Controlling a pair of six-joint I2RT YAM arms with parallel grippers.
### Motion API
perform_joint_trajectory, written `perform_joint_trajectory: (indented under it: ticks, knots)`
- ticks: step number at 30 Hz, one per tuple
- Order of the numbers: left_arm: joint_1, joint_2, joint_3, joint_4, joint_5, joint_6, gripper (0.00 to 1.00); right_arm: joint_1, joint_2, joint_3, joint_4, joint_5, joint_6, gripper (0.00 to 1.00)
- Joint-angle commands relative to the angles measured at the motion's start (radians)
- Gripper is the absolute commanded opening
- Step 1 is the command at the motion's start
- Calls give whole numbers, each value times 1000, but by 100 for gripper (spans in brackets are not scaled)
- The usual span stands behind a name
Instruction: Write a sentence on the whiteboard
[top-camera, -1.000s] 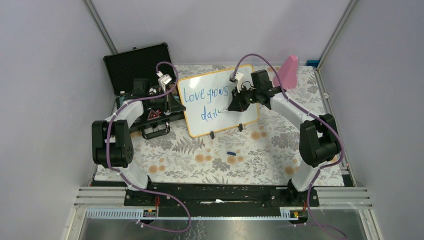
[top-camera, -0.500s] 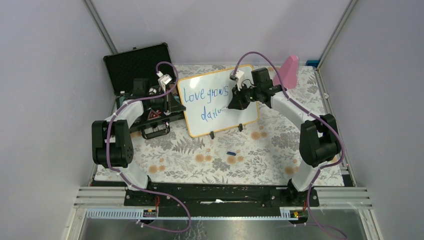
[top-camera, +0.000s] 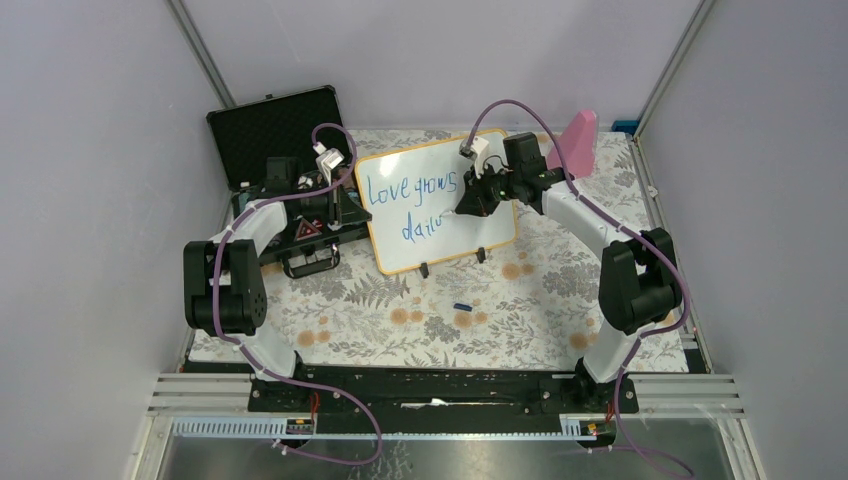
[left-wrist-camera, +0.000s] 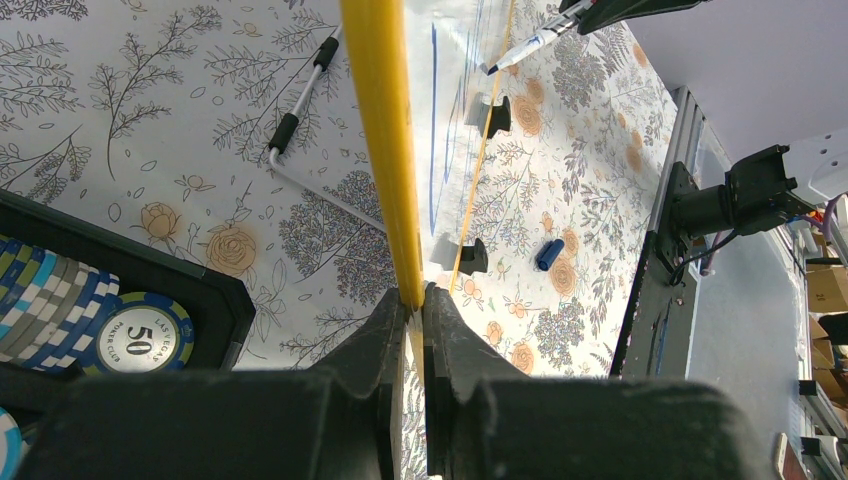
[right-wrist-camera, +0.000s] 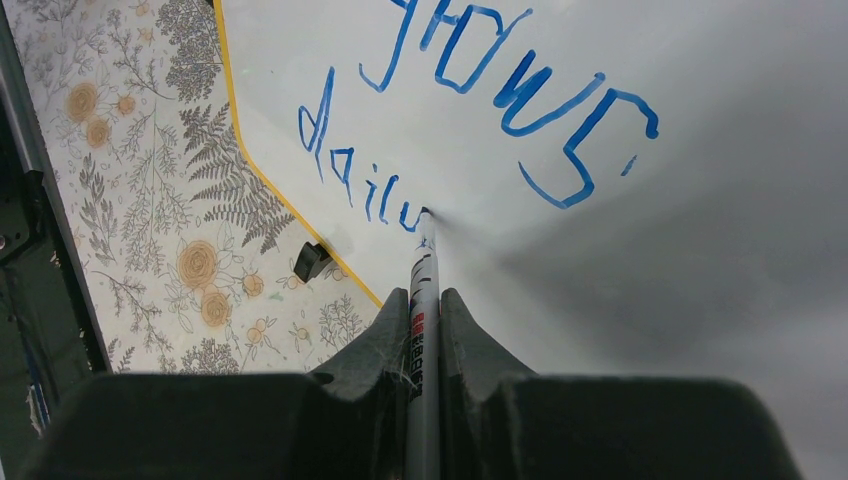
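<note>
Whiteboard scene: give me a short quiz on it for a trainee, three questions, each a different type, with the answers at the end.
1. True or false: the right gripper is shut on a marker whose tip touches the whiteboard.
2. Multiple choice: what does the left gripper pinch? A) the whiteboard's yellow rim B) a poker chip C) the case's handle
3. Fill in: the top line of the blue sentence reads "Love ___".
Key: 1 true; 2 A; 3 grows.
</note>
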Motion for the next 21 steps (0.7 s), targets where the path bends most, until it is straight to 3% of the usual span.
perform_joint_trajectory:
  ticks: [1,21]
  knots:
    - [-2,-7,39,38,-4,37,0,-13,-3,11,44,30,-8,0]
    - [-3,-4,41,37,-7,35,0,-13,-18,-52,33,1,-36,0]
